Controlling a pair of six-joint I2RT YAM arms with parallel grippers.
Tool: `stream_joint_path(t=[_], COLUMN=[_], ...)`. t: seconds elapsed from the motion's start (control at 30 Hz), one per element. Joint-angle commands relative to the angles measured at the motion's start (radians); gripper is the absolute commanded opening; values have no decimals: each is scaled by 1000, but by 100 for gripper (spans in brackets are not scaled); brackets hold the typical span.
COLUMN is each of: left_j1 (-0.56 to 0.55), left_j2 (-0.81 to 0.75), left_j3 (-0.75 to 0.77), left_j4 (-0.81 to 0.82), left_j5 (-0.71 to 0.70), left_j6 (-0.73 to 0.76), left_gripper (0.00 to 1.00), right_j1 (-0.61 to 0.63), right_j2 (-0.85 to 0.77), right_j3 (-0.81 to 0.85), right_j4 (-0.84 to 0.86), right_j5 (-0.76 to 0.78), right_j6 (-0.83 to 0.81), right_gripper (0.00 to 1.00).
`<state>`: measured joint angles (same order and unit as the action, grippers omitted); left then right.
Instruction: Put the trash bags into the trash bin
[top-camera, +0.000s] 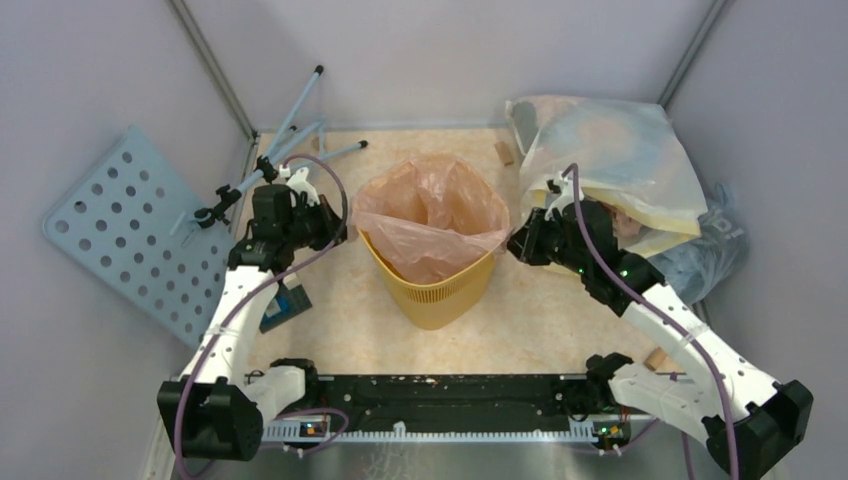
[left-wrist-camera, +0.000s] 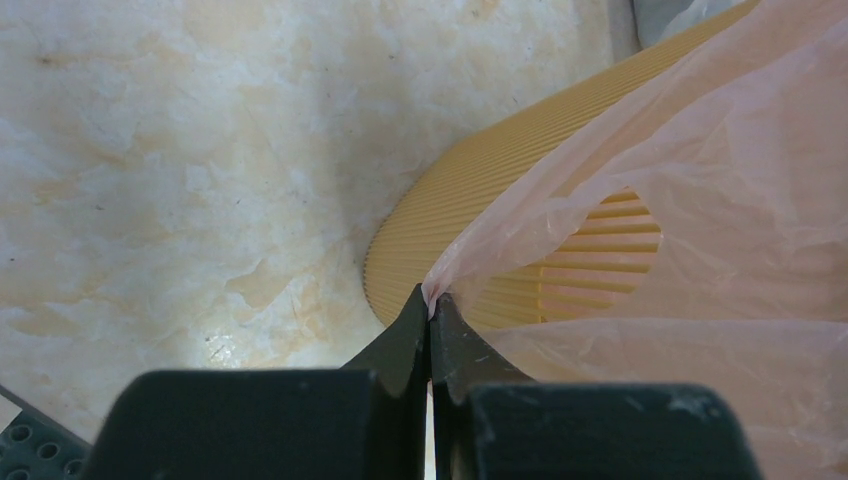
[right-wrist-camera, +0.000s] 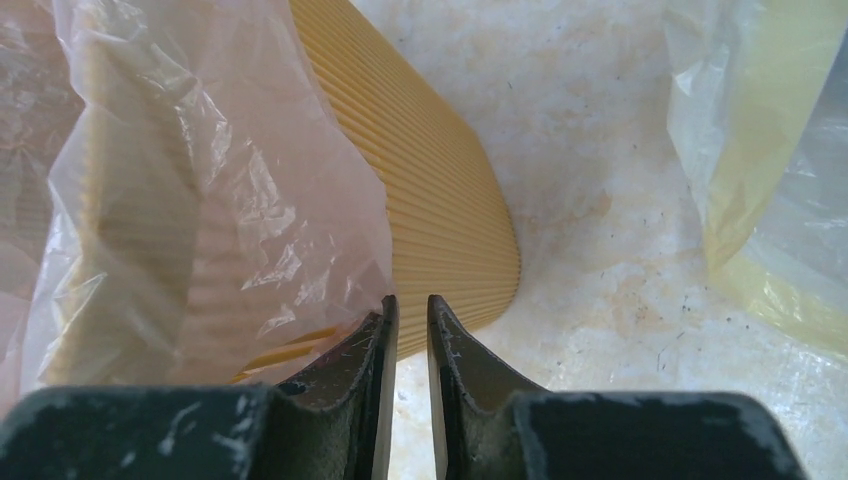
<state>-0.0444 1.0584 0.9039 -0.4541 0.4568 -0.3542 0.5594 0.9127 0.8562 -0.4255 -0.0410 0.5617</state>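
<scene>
The yellow-orange trash bin (top-camera: 437, 298) stands upright mid-table, and the pale pink trash bag (top-camera: 430, 205) sits in its mouth, billowing above the rim. My left gripper (top-camera: 340, 232) is at the bin's left rim. In the left wrist view it (left-wrist-camera: 432, 300) is shut on a pinched edge of the pink film (left-wrist-camera: 700, 170), just above the ribbed bin wall (left-wrist-camera: 470, 190). My right gripper (top-camera: 515, 243) is at the bin's right rim. Its jaws (right-wrist-camera: 410, 305) stand a narrow gap apart with nothing between them, and the pink film (right-wrist-camera: 200, 200) lies just left of the left finger.
A large whitish-yellow sack (top-camera: 610, 160) lies at the back right with a grey-blue bag (top-camera: 715, 245) beside it. A perforated blue panel (top-camera: 130, 230) and light blue rods (top-camera: 300, 125) lean at the left wall. A small wooden block (top-camera: 503, 152) lies behind the bin.
</scene>
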Motion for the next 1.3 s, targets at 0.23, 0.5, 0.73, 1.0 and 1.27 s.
stream_joint_path(t=[0.23,0.5,0.73,1.0,1.27], left_j1=[6,5,6,6,6], left_j2=[-7,-73,-97,-157,-188], left_j3=[-67,13,-24,-36,-151], left_j4=[71,79,119,114,151], left_j5=[82,86,125,93,71], left_j6=[-26,-76,-100,-104,-130], left_gripper=[0,0,0,0,0], right_j1=[-12,-12,-12,-12,-12], right_j2=[44,-24,-80,-57,-17], right_j3=[-40,49,32,12,-47], right_j4=[77,-20,-36,-49,-26], right_j5=[-72,-9,-102,-246,-173], right_j6=[-18,-128,-167,-216,-188], right_gripper=[16,27,33,37,39])
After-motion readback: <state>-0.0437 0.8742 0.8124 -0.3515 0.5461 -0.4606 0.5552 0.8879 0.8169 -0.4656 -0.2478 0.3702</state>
